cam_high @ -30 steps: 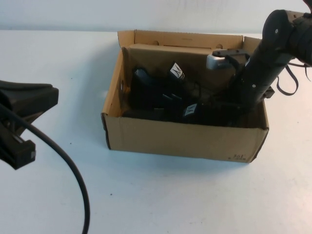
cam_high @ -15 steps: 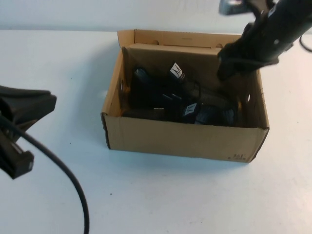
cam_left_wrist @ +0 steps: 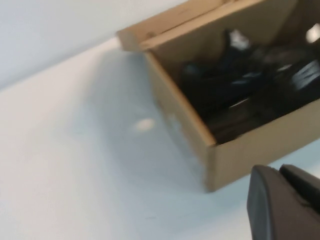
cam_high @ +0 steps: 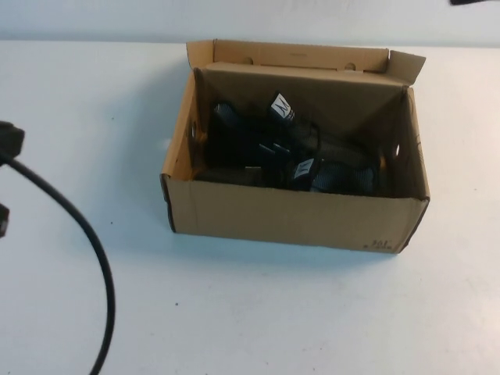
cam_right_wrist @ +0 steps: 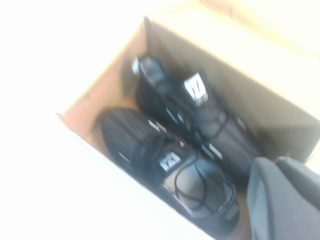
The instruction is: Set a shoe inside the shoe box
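The brown cardboard shoe box [cam_high: 289,219] stands open in the middle of the white table. Two black mesh sneakers lie side by side in it, one shoe [cam_high: 250,144] toward the back and the other shoe [cam_high: 336,176] along the near wall. From above, the right wrist view shows both shoes [cam_right_wrist: 170,170] [cam_right_wrist: 200,120] inside the box [cam_right_wrist: 240,85], with my right gripper [cam_right_wrist: 276,162] shut and empty over the box's end. My left gripper [cam_left_wrist: 279,172] is shut and empty, off the box's [cam_left_wrist: 260,145] left corner, above the table.
A black cable [cam_high: 86,250] curves across the table's left side, below a bit of my left arm [cam_high: 9,141] at the edge. The box's lid flap [cam_high: 297,56] stands up at the back. Bare white table [cam_high: 250,312] surrounds the box.
My right arm has risen out of the box and left the high view, jaws opening then shutting empty. My left arm has pulled back to the left edge. Both shoes stay in the box.
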